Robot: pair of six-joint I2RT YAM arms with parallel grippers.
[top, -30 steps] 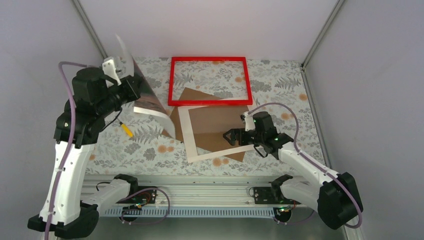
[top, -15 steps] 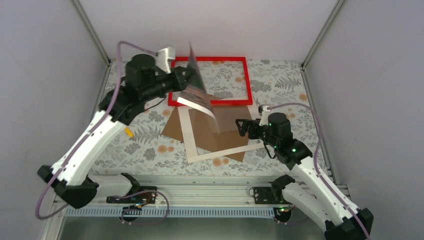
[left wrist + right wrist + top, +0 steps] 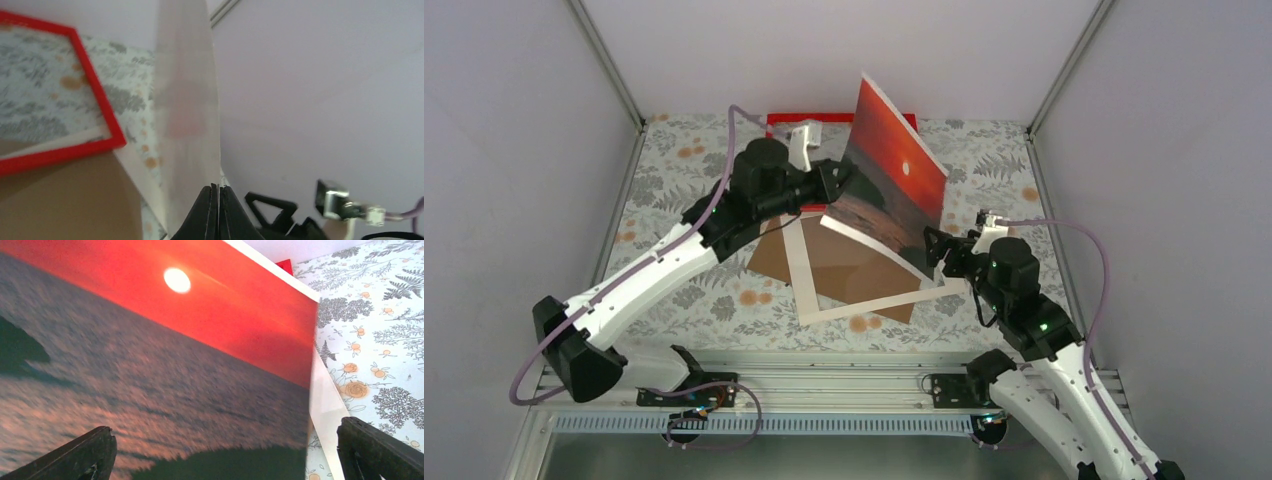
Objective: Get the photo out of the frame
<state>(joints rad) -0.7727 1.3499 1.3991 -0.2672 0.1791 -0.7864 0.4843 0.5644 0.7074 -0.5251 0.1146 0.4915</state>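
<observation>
The photo (image 3: 894, 180), a sunset print with a red sky and white sun, hangs tilted in the air over the table's middle. My left gripper (image 3: 839, 180) is shut on its left edge. In the left wrist view the photo (image 3: 187, 100) is edge-on and runs up from the shut left gripper (image 3: 218, 189). The red frame (image 3: 784, 120) lies flat at the back, partly hidden behind the photo. My right gripper (image 3: 936, 255) stands open by the photo's lower right corner. In the right wrist view the photo (image 3: 150, 365) fills the picture beyond the open right gripper (image 3: 225, 440), not touching it.
A brown backing board (image 3: 844, 265) lies in the middle on the floral tablecloth, with a white mat sheet (image 3: 864, 305) on top of it. The mat's edge (image 3: 325, 400) shows beside the right finger. The red frame (image 3: 97, 90) lies just beyond the board.
My left arm has swung the photo from the far left to the middle and turned its picture side toward the right arm. The right gripper has shifted right, nearer the photo's lower corner.
</observation>
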